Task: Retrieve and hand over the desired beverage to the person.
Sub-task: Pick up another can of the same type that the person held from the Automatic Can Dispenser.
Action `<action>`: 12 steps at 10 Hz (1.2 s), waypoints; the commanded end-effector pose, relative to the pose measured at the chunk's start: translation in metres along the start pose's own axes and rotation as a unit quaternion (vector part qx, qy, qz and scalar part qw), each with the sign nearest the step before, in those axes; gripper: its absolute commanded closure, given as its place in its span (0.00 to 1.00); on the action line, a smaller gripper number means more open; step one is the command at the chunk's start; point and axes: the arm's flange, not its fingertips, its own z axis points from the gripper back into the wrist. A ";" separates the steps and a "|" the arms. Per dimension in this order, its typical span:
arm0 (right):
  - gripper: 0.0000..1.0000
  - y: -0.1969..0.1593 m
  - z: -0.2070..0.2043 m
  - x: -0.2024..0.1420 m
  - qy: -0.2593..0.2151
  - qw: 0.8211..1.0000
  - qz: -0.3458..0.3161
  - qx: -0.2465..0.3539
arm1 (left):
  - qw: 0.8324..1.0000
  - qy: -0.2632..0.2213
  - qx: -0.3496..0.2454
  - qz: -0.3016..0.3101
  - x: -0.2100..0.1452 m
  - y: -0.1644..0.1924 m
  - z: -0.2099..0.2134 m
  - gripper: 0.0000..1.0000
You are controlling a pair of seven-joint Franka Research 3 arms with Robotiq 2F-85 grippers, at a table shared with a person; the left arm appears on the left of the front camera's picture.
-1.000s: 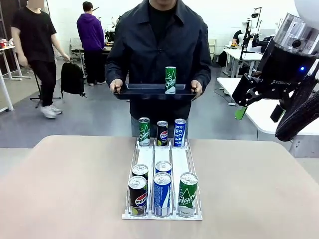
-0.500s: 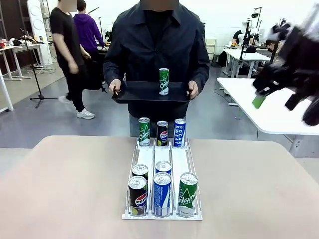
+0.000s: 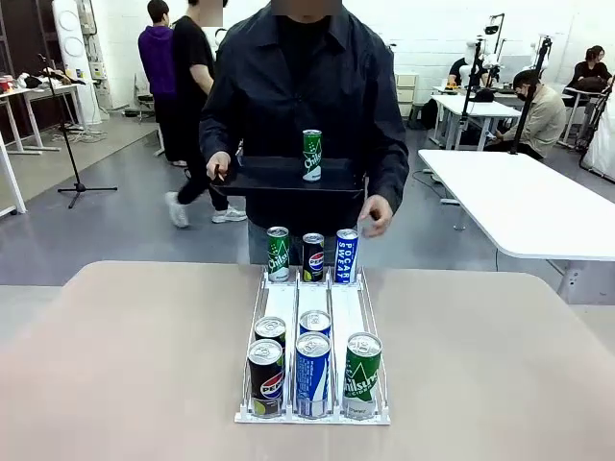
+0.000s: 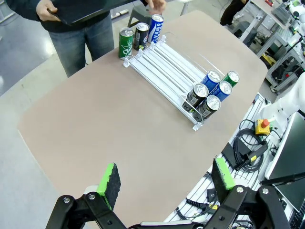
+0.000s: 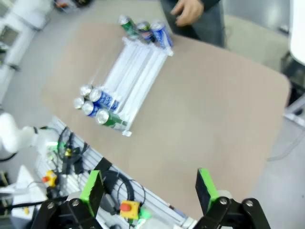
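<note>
Right arm's been pulled back from the frame's right side, and one hand has been dropped off the tray, so the handover looks done. The green can is stood on that tray, upper middle, held by the person. In the wrist views, the left gripper and right gripper are seen high over the surface, jaws spread, nothing pinched.

This is a robotics lab: a big open room with a grey floor and white walls. White work tables stand around, and people sit at a far one with equipment on stands. A tripod stands apart. Beside the beige table lie cables and a red emergency-stop button.
</note>
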 end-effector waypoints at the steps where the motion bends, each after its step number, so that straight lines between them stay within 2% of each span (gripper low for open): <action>1: 0.00 -0.007 -0.004 -0.007 0.013 0.998 0.020 0.049 | 1.000 -0.005 -0.008 -0.011 -0.001 0.001 0.001 0.00; 3: 0.00 -0.010 -0.020 -0.024 0.005 0.999 -0.004 0.039 | 1.000 -0.005 -0.008 -0.011 -0.001 0.001 0.001 0.00; 5: 0.00 -0.003 -0.034 -0.035 -0.033 0.999 -0.019 0.022 | 1.000 -0.005 -0.008 -0.011 -0.001 0.001 0.001 0.00; 6: 0.00 -0.015 -0.014 -0.022 0.010 0.999 -0.008 0.039 | 1.000 -0.005 -0.008 -0.011 -0.001 0.001 0.001 0.00; 12: 0.00 -0.015 -0.014 -0.022 0.010 0.999 -0.008 0.039 | 1.000 -0.005 -0.008 -0.011 -0.001 0.001 0.001 0.00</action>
